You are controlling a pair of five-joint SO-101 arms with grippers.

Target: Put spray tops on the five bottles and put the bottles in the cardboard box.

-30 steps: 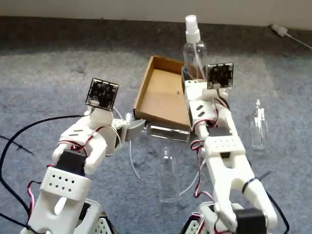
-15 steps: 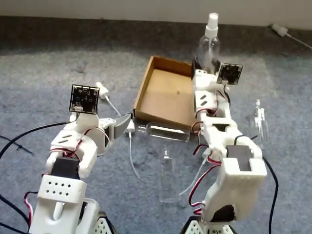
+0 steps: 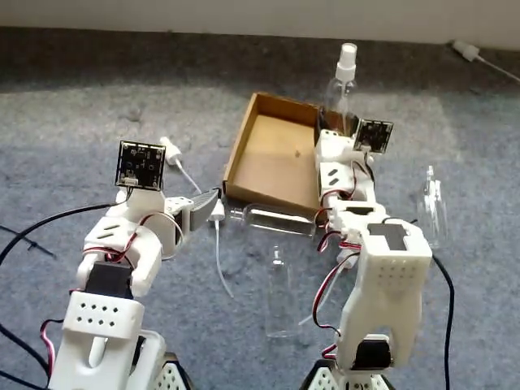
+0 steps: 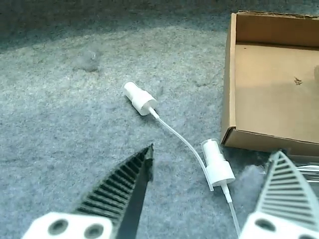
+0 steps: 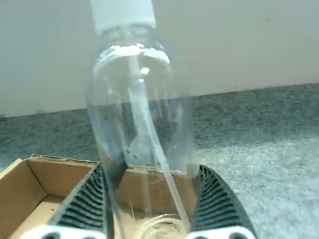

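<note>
On the grey carpet (image 3: 81, 106), high view: an open, shallow brown cardboard box (image 3: 276, 154) is shown between the two arms, with a small dark speck (image 3: 296, 152) on its floor. At its far right corner, an upright clear plastic bottle with a white spray top (image 3: 341, 81) is gripped around the lower body by the right gripper (image 3: 333, 122). A second clear plastic bottle (image 3: 272, 219) is laid on its side just beside the box's near wall. A third clear bottle (image 3: 280, 292) is laid nearer the arm bases, and a fourth clear bottle (image 3: 431, 213) is seen well apart on the right. The left gripper (image 3: 210, 205) is held raised at the box's near left corner.

Left wrist view: the left gripper's ribbed fingers (image 4: 119, 189) are spread wide and nothing is held. A loose white spray top with a thin dip tube (image 4: 218, 164) is seen on the carpet between them. A second loose white spray top (image 4: 141, 98) is seen farther off, near the box's side wall.

Right wrist view: the right gripper's dark ribbed fingers (image 5: 84, 204) are pressed against both sides of the capped bottle, whose base is seen over the box interior. Whether it touches the floor cannot be told.
</note>
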